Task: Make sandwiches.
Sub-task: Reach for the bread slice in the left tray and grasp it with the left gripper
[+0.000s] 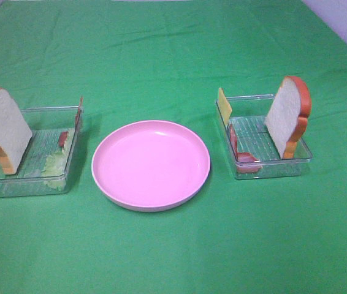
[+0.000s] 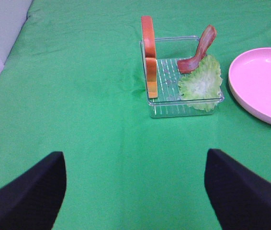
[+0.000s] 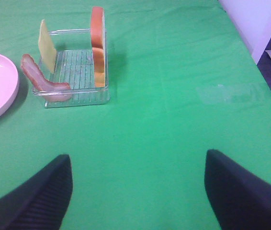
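No sandwich exists yet; by the look of things the job is at its very start. The parts sit apart on either side of the plate (image 1: 151, 164), which lies bare in the middle of the green cloth (image 1: 173, 55). To the plate's left, the left bread slice (image 1: 5, 128) stands on edge at the far side of the left tray (image 1: 26, 184). The lettuce (image 2: 200, 82) lies flat in that tray on the side nearer the plate, and the left bacon strip (image 2: 202, 45) leans up against the tray wall beside it. To the plate's right, the right bread slice (image 1: 287, 116) stands on edge in the right tray (image 1: 271, 166), again on the side away from the plate. The cheese slice (image 3: 46, 45) is propped upright at the tray's plate-side wall, and the right bacon strip (image 3: 35, 76) is draped over that same edge. Everything remains to be done: a first slice laid flat, most likely on the plate, then lettuce, bacon and cheese stacked on it, then the second slice on top. The left claw (image 2: 134, 158) is spread wide and holds nothing, hovering over bare cloth well short of its tray. The right claw (image 3: 138, 158) is likewise wide and empty, well short of the tray on its side. Neither arm shows in the high view.
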Available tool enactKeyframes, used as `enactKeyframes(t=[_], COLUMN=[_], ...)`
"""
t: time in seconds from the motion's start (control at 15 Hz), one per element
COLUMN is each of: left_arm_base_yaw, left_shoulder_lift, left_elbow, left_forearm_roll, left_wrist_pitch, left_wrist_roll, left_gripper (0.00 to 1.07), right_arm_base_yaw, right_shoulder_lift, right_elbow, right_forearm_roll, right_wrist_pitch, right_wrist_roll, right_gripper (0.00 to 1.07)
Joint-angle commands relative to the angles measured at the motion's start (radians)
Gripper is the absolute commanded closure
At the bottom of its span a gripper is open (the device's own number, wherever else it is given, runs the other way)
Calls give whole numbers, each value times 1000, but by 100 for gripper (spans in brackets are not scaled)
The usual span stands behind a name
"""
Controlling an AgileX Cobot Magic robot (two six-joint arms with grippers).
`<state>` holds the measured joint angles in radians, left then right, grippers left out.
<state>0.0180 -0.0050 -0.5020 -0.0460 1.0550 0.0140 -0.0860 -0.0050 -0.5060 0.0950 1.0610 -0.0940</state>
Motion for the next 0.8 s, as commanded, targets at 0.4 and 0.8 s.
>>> enactKeyframes(t=[0.4, 0.8], left_arm_base_yaw=[4, 4], left_shoulder_lift=[-20, -20], left_elbow=[2, 2], left_forearm_roll=[-3, -3], left_wrist_pitch=[-9, -9], left_wrist_roll=[-1, -1], left_gripper=[31, 31], right_arm_base_yaw=[-4, -4], right_shoulder_lift=[-16, -16], right_elbow=[0, 0], right_forearm_roll=[-5, -5], right_wrist_pitch=[0, 0], right_wrist_roll=[-12, -12], right_gripper=[34, 34])
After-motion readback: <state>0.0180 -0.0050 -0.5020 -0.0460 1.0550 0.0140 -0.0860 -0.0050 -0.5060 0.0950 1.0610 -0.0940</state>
